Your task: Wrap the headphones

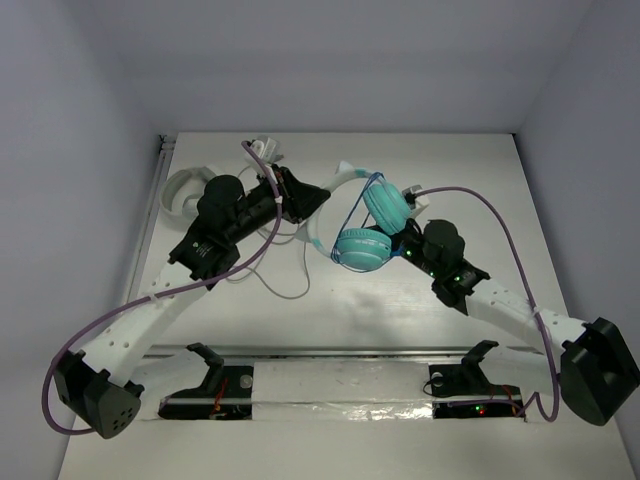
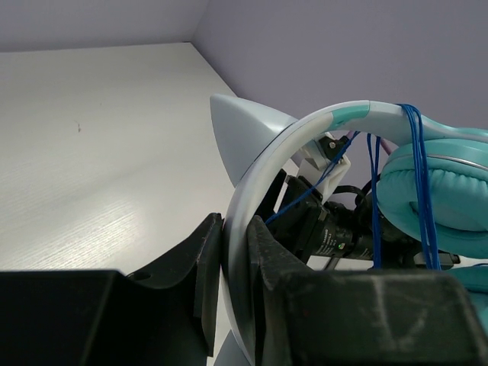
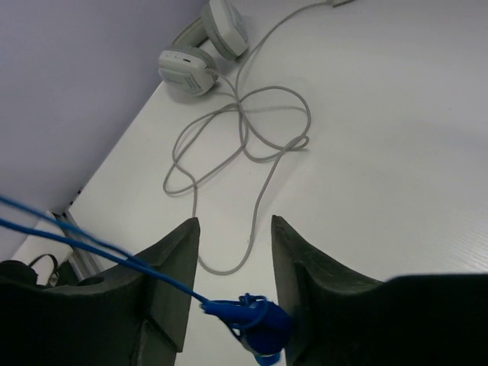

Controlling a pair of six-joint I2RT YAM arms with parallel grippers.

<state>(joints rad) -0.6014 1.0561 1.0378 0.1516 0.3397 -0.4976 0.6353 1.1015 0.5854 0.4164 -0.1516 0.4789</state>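
The headphones (image 1: 372, 228) have teal ear cups and a white headband (image 1: 340, 180), and are held up above the table's middle. My left gripper (image 1: 305, 200) is shut on the headband (image 2: 263, 168), seen close up in the left wrist view. One teal ear cup (image 2: 438, 202) has several turns of thin blue cable (image 2: 415, 175) over it. My right gripper (image 1: 403, 246) is beside the lower ear cup. In the right wrist view its jaws (image 3: 232, 223) stand open. The blue plug (image 3: 259, 324) hangs between them against the right finger, and the blue cable (image 3: 91, 244) runs off to the left.
All-white/grey headphones (image 3: 200, 47) lie at the table's far left (image 1: 185, 190), partly under my left arm. Their grey cable (image 3: 255, 145) loops loosely over the table (image 1: 285, 285). A metal rail and two black stands (image 1: 215, 375) run along the near edge.
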